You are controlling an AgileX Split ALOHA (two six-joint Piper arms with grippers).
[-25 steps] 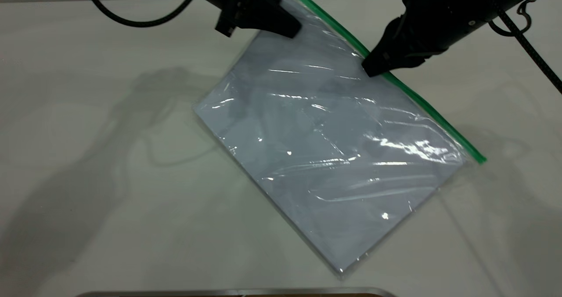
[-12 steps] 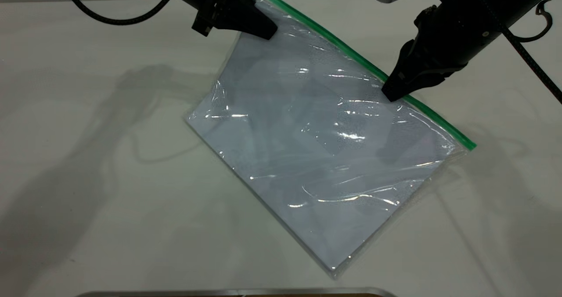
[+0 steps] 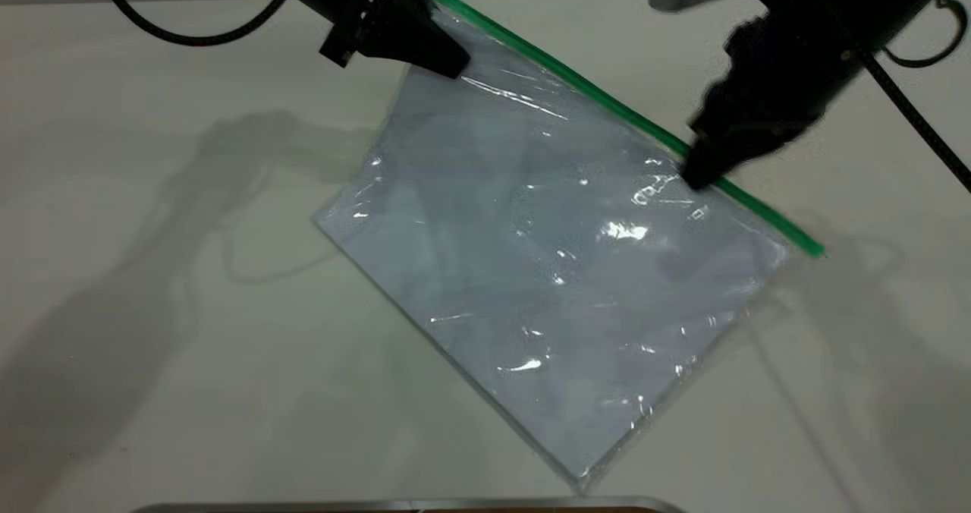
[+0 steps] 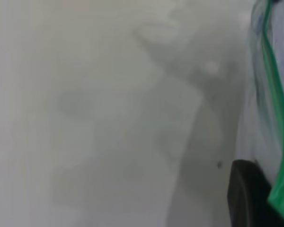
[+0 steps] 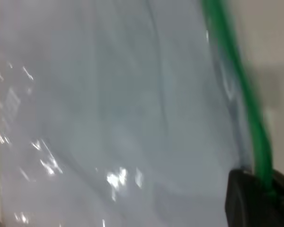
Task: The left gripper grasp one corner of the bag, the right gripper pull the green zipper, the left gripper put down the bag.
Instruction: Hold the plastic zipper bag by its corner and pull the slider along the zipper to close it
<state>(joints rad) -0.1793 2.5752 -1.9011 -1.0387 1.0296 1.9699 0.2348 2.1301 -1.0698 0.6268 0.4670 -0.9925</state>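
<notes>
The bag (image 3: 546, 270), a clear pouch with white sheets inside, lies at a slant on the table, its far corner lifted. My left gripper (image 3: 454, 64) is shut on that far left corner, beside the end of the green zipper (image 3: 576, 84). In the left wrist view one black finger (image 4: 248, 194) presses the green edge (image 4: 274, 94). My right gripper (image 3: 694, 179) is shut on the green zipper, well along the strip toward its right end. In the right wrist view the green zipper (image 5: 236, 80) runs between the black jaws of the right gripper (image 5: 265, 194), with the bag (image 5: 109, 118) beside it.
The white table (image 3: 152, 346) spreads wide to the left and front of the bag. A metal rim (image 3: 410, 504) runs along the near edge. Black cables (image 3: 918, 118) hang from both arms at the back.
The right gripper has slid along the green zipper toward its right end. The left gripper has drawn the held corner leftward, and the bag has shifted left with it.
</notes>
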